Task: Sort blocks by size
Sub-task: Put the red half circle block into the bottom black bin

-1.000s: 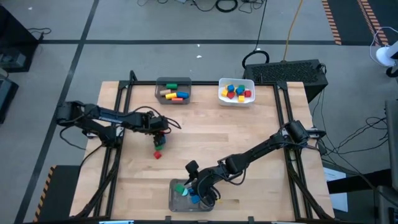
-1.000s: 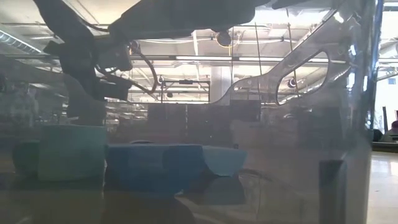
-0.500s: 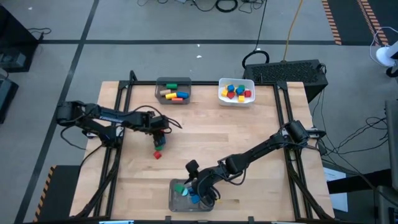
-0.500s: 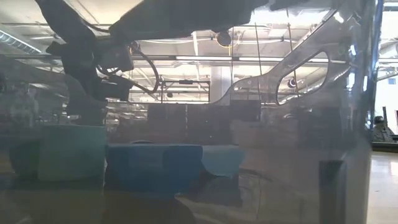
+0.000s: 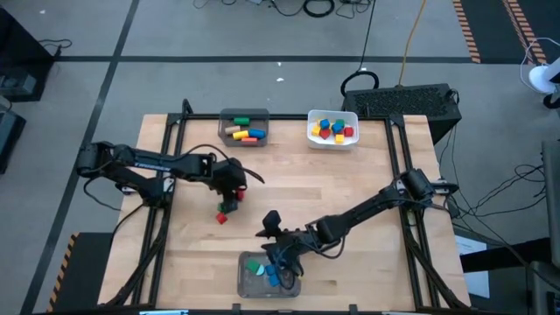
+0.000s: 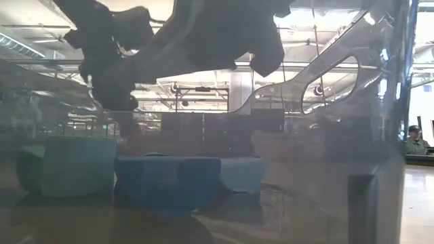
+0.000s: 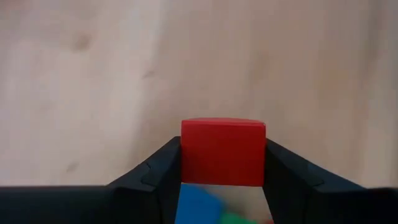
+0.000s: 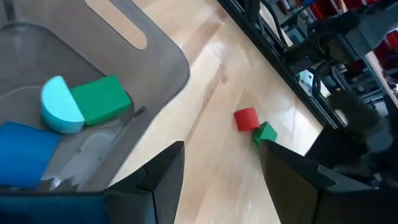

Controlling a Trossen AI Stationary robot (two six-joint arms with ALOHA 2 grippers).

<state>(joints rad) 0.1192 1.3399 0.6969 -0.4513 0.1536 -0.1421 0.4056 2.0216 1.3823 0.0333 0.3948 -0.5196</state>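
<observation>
Progress: partly done, by my judgement. Two bins at the upper centre of the high view are already stocked; a third at the bottom centre is not yet emptied.
Grey bin (image 5: 244,115): upper centre, at the worktop's far edge; holds the longer bars (image 5: 244,133), in yellow, orange, green and blue.
White bin (image 5: 332,115): just right of the grey one; holds the cube-like pieces (image 5: 332,129), in red, yellow, blue and green.
Clear bin (image 5: 245,278): bottom centre; the right wrist view shows a green block (image 8: 99,99), a pale blue half-round (image 8: 61,106) and a blue block (image 8: 25,152) inside.
Loose pieces: a small red block (image 5: 221,218) lies on the worktop (image 5: 367,175) left of centre, with a green block (image 8: 266,133) just beside it in the right wrist view.
Left claw (image 7: 222,155): left of centre in the high view, above the loose pieces; clamped on a red cube (image 7: 223,151), one finger against each side.
Red cube, condition: square, clean painted faces, sharp edges; held clear of the worktop. Blue and green pieces show below it.
Right claw (image 8: 221,163): at the upper edge of the clear bin; fingers apart, nothing between them.
Remaining: the held cube, the loose pieces and the clear bin's contents await sorting.
</observation>
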